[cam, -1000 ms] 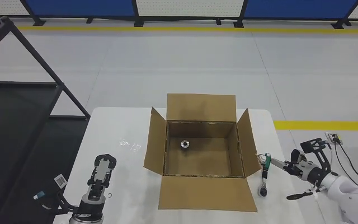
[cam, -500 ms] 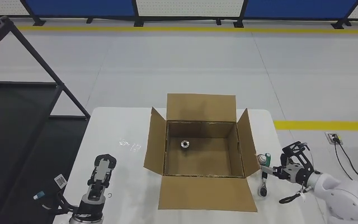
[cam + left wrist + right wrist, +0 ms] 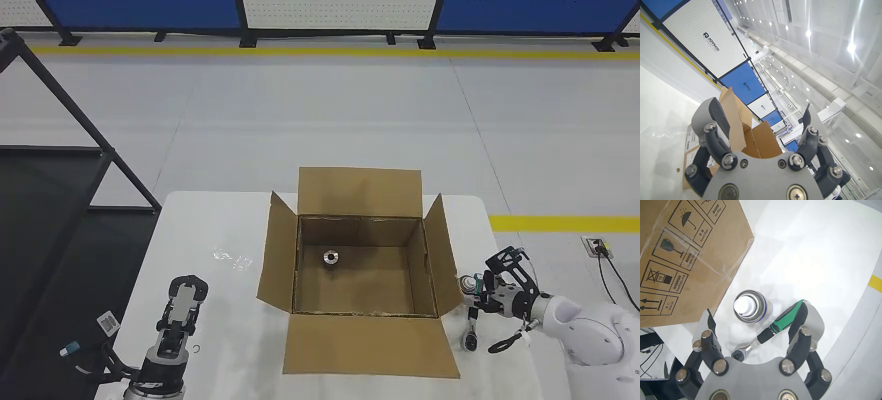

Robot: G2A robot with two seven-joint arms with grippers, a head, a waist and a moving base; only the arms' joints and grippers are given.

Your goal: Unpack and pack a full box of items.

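An open cardboard box (image 3: pixel 355 345) stands mid-table, flaps spread, with a small round metal part (image 3: pixel 331 257) on its floor. Just right of the box's right flap stands a spray can (image 3: pixel 465 284) (image 3: pixel 751 306). Beside it lies a ratchet wrench (image 3: pixel 469 335) with a green and black handle (image 3: pixel 785 319). My right gripper (image 3: pixel 484 292) (image 3: pixel 756 317) is open directly above them, one finger against the wrench handle, the other near the box flap (image 3: pixel 687 256). My left gripper (image 3: pixel 186 292) (image 3: pixel 762 117) is open and holds nothing, near the table's front left, with its fingers aimed up towards the far wall.
A crumpled piece of clear plastic (image 3: pixel 232 258) lies on the white table (image 3: pixel 210 225) left of the box. A black rack (image 3: pixel 60 180) stands off the table's left side. The table's right edge runs close behind the right gripper.
My right gripper has moved left towards the box and now hangs over the can and wrench. The left arm, box, can and wrench have stayed put.
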